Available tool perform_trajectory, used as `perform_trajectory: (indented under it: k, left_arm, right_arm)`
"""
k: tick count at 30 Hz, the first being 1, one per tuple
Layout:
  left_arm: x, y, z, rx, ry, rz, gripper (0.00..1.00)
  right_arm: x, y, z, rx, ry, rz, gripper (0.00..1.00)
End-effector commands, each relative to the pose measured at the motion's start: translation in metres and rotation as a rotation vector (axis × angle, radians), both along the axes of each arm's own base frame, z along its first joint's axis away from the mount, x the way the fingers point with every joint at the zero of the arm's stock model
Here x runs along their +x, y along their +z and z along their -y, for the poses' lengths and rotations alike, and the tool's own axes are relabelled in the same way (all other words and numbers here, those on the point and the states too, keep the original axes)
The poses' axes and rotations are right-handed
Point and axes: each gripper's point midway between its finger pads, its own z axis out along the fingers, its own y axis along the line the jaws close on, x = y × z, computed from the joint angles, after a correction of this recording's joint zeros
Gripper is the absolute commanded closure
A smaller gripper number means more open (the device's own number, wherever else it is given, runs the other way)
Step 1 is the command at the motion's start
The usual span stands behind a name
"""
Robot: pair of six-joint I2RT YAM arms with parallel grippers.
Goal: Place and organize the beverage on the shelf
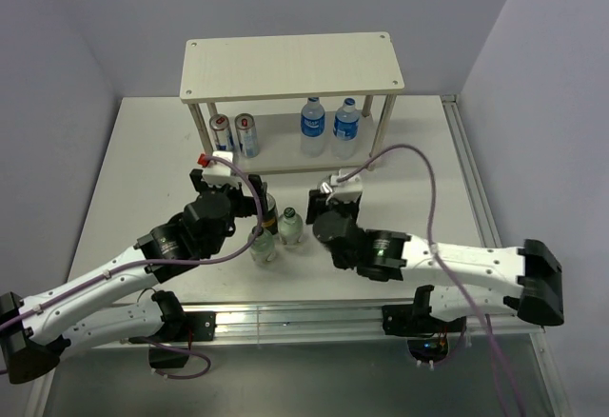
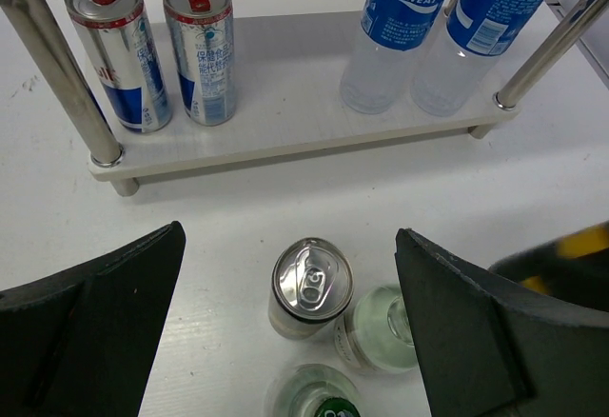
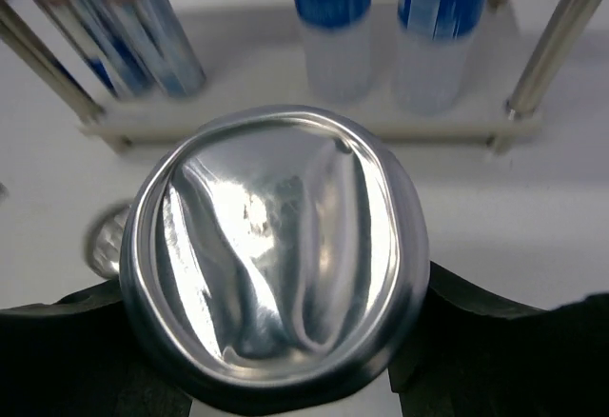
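The shelf (image 1: 290, 65) stands at the back of the table. Its lower board (image 2: 285, 103) holds two silver-blue cans (image 2: 119, 50) on the left and two Pocari Sweat bottles (image 2: 395, 27) on the right. On the table in front stand a silver-topped can (image 2: 312, 284) and two clear bottles (image 2: 381, 327), one with a green cap (image 2: 319, 393). My left gripper (image 2: 290, 246) is open above them, its jaws wide on either side of the can. My right gripper (image 3: 276, 360) is shut on a silver can (image 3: 276, 274), whose dented bottom faces the camera, in front of the shelf.
The shelf's thin metal legs (image 2: 62, 65) stand at the corners of the lower board. The middle of the lower board (image 1: 281, 146) lies between the cans and the bottles. The two arms (image 1: 457, 265) reach in from the left and right of the table's near side.
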Motion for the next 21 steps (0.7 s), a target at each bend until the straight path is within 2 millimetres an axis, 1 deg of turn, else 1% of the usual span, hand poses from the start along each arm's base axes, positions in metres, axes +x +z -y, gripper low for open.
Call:
perform_trajectory:
  k: [1,3,4,5,6,7,8,9,10,11,12,13,14,15,16,17,18,19,20,21]
  left_arm:
    - [0.001,0.015,-0.002,-0.062,0.005,0.039,0.01]
    - [0.000,0.018,-0.003,-0.067,0.003,0.044,0.01]
    - [-0.001,0.019,-0.005,-0.072,0.003,0.047,0.01]
    - [-0.001,0.020,-0.005,-0.075,0.002,0.048,0.01]
    - [-0.002,0.021,-0.006,-0.076,0.002,0.049,0.01]
    - [-0.003,0.023,-0.007,-0.084,0.002,0.053,0.01]
    - [-0.004,0.024,-0.008,-0.083,0.000,0.052,0.01]
    - [-0.004,0.025,-0.008,-0.087,0.001,0.053,0.01]
    - [-0.005,0.026,-0.009,-0.094,-0.004,0.055,0.01]
    - [-0.006,0.028,-0.009,-0.098,-0.005,0.058,0.01]
    - [-0.006,0.027,-0.009,-0.099,-0.005,0.057,0.01]
    - [-0.006,0.028,-0.009,-0.101,-0.007,0.059,0.01]
    - [-0.006,0.028,-0.009,-0.099,-0.010,0.059,0.01]
    - [-0.006,0.028,-0.008,-0.098,-0.010,0.058,0.01]
    - [-0.006,0.028,-0.008,-0.097,-0.010,0.059,0.01]
    - [-0.005,0.027,-0.008,-0.093,-0.010,0.057,0.01]
    - [-0.005,0.026,-0.008,-0.090,-0.009,0.057,0.01]
    - [-0.005,0.026,-0.007,-0.089,-0.012,0.056,0.01]
    - [-0.005,0.025,-0.007,-0.086,-0.012,0.054,0.00]
    - [-0.005,0.024,-0.007,-0.084,-0.012,0.054,0.01]
  right_arm:
    - [0.016,0.132,0.028,0.094,-0.108,0.173,1.00]
    - [0.025,0.164,0.036,0.075,-0.128,0.202,1.00]
    - [0.034,0.180,0.047,0.037,-0.154,0.222,1.00]
    - [0.039,0.209,0.044,0.074,-0.120,0.254,1.00]
    - [0.044,0.225,0.047,0.079,-0.119,0.274,1.00]
    - [0.058,0.233,0.055,0.060,-0.148,0.278,1.00]
    - [0.061,0.264,0.059,0.079,-0.130,0.320,1.00]
    - [0.067,0.277,0.062,0.077,-0.139,0.336,1.00]
    - [0.080,0.275,0.058,0.021,-0.143,0.319,1.00]
    - [0.088,0.306,0.073,0.051,-0.180,0.356,1.00]
    - [0.095,0.314,0.070,0.051,-0.157,0.363,1.00]
    - [0.115,0.300,0.059,-0.010,-0.150,0.312,1.00]
    - [0.123,0.329,0.075,0.028,-0.178,0.345,1.00]
    - [0.133,0.332,0.072,0.044,-0.158,0.336,1.00]
    - [0.153,0.310,0.063,-0.010,-0.147,0.267,1.00]
    - [0.156,0.333,0.069,0.046,-0.155,0.294,1.00]
    - [0.168,0.333,0.073,0.084,-0.144,0.280,1.00]
    - [0.187,0.309,0.069,0.054,-0.140,0.203,1.00]
    - [0.188,0.327,0.076,0.100,-0.139,0.230,1.00]
    - [0.200,0.325,0.086,0.131,-0.152,0.216,1.00]
